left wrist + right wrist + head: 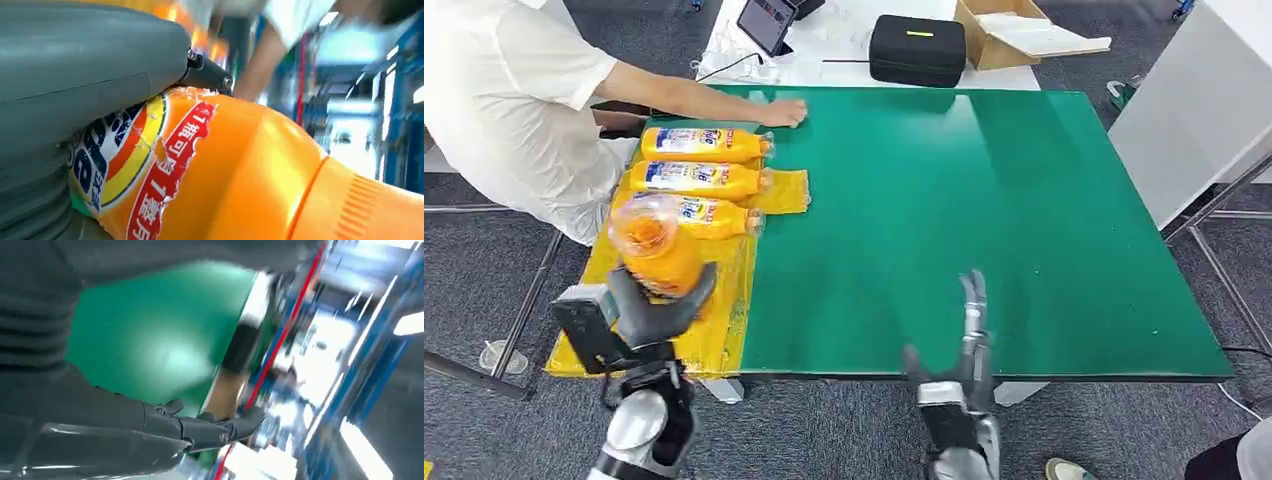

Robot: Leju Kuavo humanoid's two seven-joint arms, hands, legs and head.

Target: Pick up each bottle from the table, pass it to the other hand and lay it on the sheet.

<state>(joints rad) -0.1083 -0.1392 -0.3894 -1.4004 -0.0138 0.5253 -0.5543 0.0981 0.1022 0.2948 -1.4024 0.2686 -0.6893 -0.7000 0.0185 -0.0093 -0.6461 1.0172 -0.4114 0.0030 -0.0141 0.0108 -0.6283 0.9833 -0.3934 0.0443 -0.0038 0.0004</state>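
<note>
Left robot hand (656, 305) grasping bottle (654, 245) above the sheet (724, 330), three bottles lying just beyond it. Right robot hand (959, 355) released, empty. Judging: lay-down step; next, lower and release.

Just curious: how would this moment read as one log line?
left hand: holds orange bottle | right hand: open | yellow sheet: three bottles

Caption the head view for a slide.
Left hand holds an orange bottle over the yellow sheet; three bottles already lie there.
</note>
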